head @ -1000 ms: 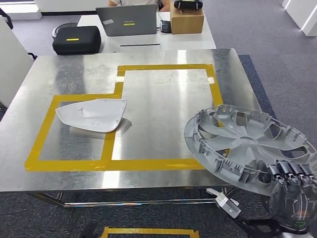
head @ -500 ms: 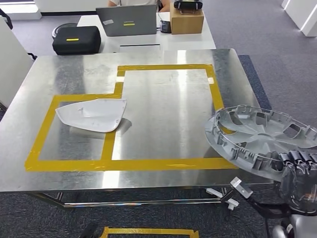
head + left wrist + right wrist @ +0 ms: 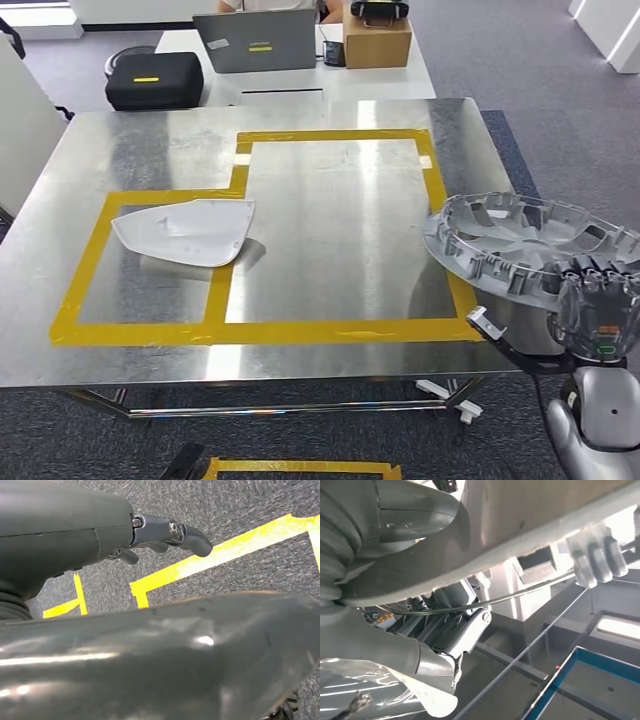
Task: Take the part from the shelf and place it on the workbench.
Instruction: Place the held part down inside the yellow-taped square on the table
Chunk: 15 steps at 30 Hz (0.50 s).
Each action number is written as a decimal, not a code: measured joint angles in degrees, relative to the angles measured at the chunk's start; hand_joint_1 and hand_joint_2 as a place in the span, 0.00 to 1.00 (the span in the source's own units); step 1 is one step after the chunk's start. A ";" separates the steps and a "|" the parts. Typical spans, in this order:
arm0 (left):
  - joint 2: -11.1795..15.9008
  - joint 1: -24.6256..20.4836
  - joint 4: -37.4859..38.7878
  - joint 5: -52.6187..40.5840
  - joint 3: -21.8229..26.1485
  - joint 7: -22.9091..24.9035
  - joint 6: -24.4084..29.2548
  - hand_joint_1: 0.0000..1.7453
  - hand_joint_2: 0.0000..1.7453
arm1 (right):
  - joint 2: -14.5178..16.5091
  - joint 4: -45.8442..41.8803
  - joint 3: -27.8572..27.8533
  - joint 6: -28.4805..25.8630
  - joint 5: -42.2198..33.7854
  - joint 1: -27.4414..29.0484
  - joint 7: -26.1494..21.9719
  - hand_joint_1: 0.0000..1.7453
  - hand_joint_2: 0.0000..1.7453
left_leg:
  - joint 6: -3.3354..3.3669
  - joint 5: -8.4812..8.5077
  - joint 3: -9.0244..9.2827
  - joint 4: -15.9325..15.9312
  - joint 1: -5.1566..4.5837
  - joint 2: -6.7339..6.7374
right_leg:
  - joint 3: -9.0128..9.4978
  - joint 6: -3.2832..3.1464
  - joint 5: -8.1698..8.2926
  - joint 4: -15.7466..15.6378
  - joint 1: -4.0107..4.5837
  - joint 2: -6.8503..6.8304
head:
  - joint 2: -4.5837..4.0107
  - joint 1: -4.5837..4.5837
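We find the right hand gripping the wheel cover by its near rim, held above the counter's right edge. Carrying appears unfinished; setting down remains. Left hand: empty.

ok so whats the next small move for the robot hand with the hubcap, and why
Probably carry the hubcap further in over the workbench before lowering it. The right robot hand holds it by its near rim, tilted, and much of it overhangs the table's right edge, partly outside the yellow tape outline. The white cover lies well clear.
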 joint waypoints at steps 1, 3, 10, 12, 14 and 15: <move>-0.01 -0.08 0.00 -0.14 -0.11 0.09 -0.04 0.00 0.00 | -0.58 0.93 1.19 0.00 0.00 -1.02 0.73 1.00 1.00 | 0.01 0.01 -0.01 0.00 0.00 -0.01 | 0.00 0.00 0.00 0.00 0.00 -0.02 | 0.00 0.01; -0.01 -0.18 0.00 -0.51 -0.33 0.40 -0.12 0.00 0.00 | -1.41 2.62 3.85 0.00 -0.01 -2.98 2.19 1.00 1.00 | 0.02 0.02 -0.05 0.01 0.00 -0.03 | 0.00 0.00 0.01 0.00 0.00 -0.05 | 0.01 0.01; -0.06 -0.62 0.00 -1.98 -1.27 1.26 -0.28 0.00 0.00 | -1.64 9.18 13.49 0.00 -0.01 -11.10 2.96 1.00 1.00 | 0.03 0.09 -0.12 0.01 0.01 -0.08 | -0.07 -0.02 0.04 0.02 0.02 -0.12 | 0.00 -0.01; -0.06 -0.66 0.00 -2.33 -1.46 1.51 -0.28 0.00 0.00 | -1.46 10.84 15.58 0.00 -0.01 -13.13 2.91 1.00 1.00 | 0.04 0.10 -0.15 0.01 0.01 -0.09 | -0.08 -0.02 0.04 0.02 0.02 -0.13 | 0.00 0.00; -0.07 -0.73 0.00 -2.77 -1.72 1.76 -0.28 0.00 0.00 | -0.78 12.17 17.17 0.00 -0.07 -14.77 2.08 1.00 1.00 | 0.03 0.10 -0.16 0.01 0.01 -0.08 | -0.08 -0.02 0.04 0.03 0.02 -0.12 | 0.00 0.01; -0.08 -0.78 0.00 -3.06 -1.89 1.87 -0.28 0.00 0.00 | -0.16 12.76 17.80 0.00 -0.15 -15.52 1.34 1.00 1.00 | 0.03 0.10 -0.17 0.01 0.01 -0.08 | -0.09 -0.02 0.04 0.03 0.02 -0.11 | 0.00 0.00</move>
